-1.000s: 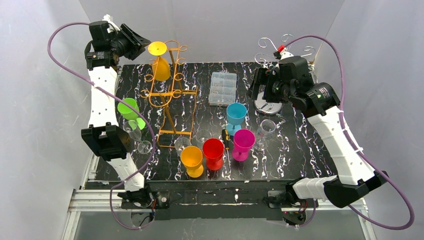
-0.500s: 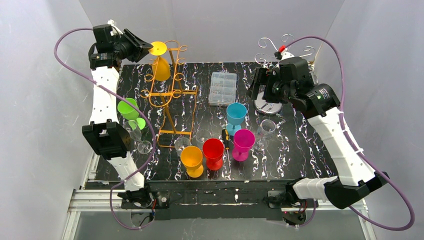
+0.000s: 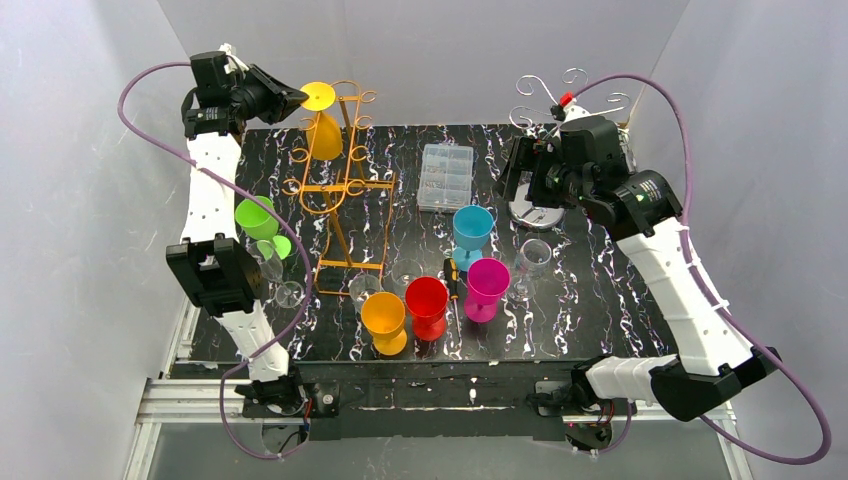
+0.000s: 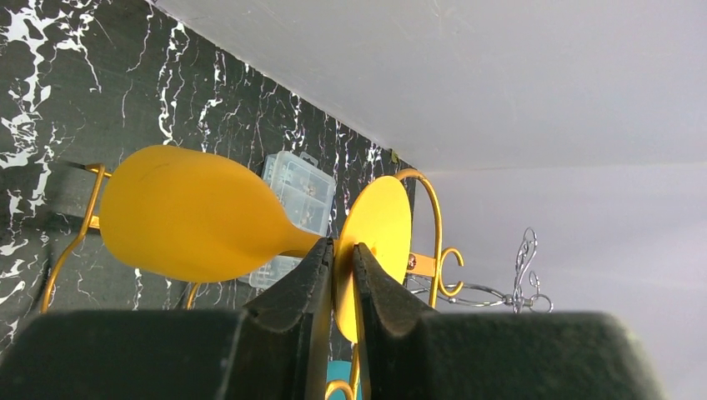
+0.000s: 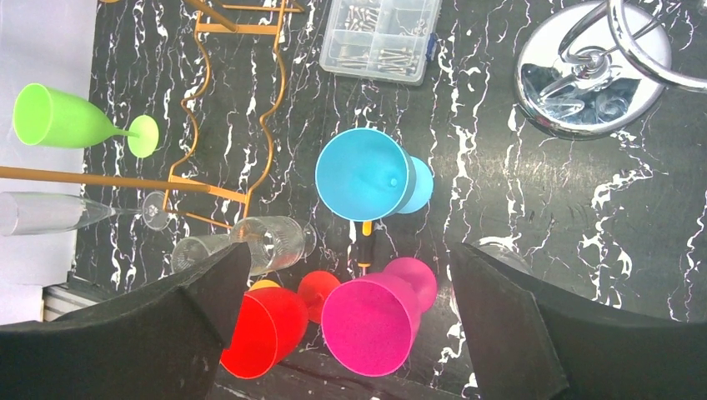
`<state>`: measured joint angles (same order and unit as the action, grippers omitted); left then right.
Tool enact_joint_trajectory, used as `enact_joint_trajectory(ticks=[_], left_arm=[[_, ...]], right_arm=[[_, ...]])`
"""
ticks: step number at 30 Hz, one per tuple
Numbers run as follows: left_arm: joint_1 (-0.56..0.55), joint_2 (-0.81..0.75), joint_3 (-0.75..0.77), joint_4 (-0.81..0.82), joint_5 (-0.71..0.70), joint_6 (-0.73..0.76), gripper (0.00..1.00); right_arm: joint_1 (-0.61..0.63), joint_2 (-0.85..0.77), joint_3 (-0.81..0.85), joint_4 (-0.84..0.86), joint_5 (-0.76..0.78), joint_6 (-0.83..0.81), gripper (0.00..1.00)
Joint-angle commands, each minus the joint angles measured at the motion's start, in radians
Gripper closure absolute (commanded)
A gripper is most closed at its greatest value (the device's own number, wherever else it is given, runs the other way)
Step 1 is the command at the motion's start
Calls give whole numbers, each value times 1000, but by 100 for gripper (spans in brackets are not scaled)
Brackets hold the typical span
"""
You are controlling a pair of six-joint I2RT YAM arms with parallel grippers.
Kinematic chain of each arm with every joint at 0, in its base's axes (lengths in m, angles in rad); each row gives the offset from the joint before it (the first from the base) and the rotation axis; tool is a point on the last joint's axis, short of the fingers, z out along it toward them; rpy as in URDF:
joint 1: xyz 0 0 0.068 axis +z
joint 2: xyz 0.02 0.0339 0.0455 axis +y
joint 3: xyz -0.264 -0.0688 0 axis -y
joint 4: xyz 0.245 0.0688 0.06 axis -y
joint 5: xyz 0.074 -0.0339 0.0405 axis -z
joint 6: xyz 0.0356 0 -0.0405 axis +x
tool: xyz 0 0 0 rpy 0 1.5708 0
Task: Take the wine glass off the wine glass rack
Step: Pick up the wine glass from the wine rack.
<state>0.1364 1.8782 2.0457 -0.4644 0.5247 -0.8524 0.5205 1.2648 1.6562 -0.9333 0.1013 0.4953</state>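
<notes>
A yellow wine glass [image 3: 322, 136] hangs upside down at the top of the orange wire rack [image 3: 341, 188] at the back left. My left gripper [image 3: 296, 97] is shut on the edge of its round foot [image 3: 318, 96]. In the left wrist view the glass's bowl [image 4: 188, 212] lies left and the foot disc [image 4: 382, 221] is pinched between my fingers [image 4: 292, 287], gripper [image 4: 343, 250]. My right gripper [image 3: 522, 178] is open and empty, high over the right half of the table; in the right wrist view [image 5: 348, 250] it hangs above the cups.
A green glass [image 3: 257, 217] and a clear glass stand on the table at the rack's left side. Blue [image 3: 472, 230], magenta [image 3: 486, 285], red [image 3: 427, 303] and orange [image 3: 384, 318] cups stand at the front. A clear parts box [image 3: 446, 176] and a silver rack [image 3: 537, 210] sit behind them.
My left gripper has moved right to the yellow glass's foot and now grips it. The right arm has barely moved.
</notes>
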Motion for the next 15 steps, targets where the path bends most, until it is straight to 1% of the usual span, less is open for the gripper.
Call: enact_joint_trajectory(ticks=[1, 9, 15], left_arm=[[7, -33, 19, 12, 33, -10, 90], [9, -43, 27, 26, 59, -35, 97], [22, -68, -19, 81, 94, -69, 97]], right_arm=[[6, -25, -6, 42, 8, 9, 2], [6, -28, -13, 45, 12, 10, 1], [5, -33, -21, 45, 16, 10, 1]])
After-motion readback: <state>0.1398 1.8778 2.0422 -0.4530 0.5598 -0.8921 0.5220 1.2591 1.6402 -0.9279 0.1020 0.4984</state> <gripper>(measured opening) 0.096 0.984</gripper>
